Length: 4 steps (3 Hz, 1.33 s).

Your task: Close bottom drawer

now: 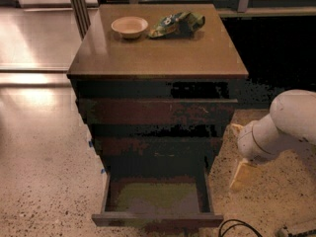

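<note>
The bottom drawer [157, 220] of the dark brown cabinet [158, 58] stands pulled out toward me. Its olive-green inner floor [155, 196] is bare, and its front edge lies near the bottom of the view. My gripper [241, 169] hangs low at the right of the cabinet, beside the drawer's right wall and apart from it, on the end of my white arm [286, 125]. It holds nothing that I can see.
Two other drawer fronts [155, 112] sit above, each slightly out. A small pale bowl [129, 26] and a green snack bag [177, 23] lie on the cabinet top. A black cable [237, 227] lies on the speckled floor at the lower right.
</note>
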Motion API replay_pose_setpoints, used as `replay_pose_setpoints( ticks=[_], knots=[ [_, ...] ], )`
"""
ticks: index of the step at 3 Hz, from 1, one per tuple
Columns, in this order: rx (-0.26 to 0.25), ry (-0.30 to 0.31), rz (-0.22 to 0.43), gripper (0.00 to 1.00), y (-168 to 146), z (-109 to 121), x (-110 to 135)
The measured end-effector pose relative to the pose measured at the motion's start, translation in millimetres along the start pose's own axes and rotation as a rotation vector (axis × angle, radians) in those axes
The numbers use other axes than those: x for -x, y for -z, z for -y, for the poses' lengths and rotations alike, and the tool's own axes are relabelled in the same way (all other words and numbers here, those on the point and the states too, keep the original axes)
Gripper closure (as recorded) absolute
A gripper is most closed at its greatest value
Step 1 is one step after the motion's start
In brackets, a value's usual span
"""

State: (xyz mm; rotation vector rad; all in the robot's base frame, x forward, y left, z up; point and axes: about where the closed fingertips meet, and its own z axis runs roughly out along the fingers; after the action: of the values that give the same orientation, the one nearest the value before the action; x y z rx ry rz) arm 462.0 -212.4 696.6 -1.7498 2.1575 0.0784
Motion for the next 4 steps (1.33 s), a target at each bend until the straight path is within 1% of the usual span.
replay_pose_setpoints(
  ticks=[1,2,3,4],
  knots=[
    [0.021,-0.002,0.033,0.00,-45.3,-3.7,-11.6],
    [0.054,-0.009,0.070,0.00,-87.6,-12.9,-21.2],
    [0.054,-0.009,0.070,0.00,-87.6,-12.9,-21.2],
    [0.046,-0.001,0.093,0.00,-106.6,-17.6,-25.5]
  ],
)
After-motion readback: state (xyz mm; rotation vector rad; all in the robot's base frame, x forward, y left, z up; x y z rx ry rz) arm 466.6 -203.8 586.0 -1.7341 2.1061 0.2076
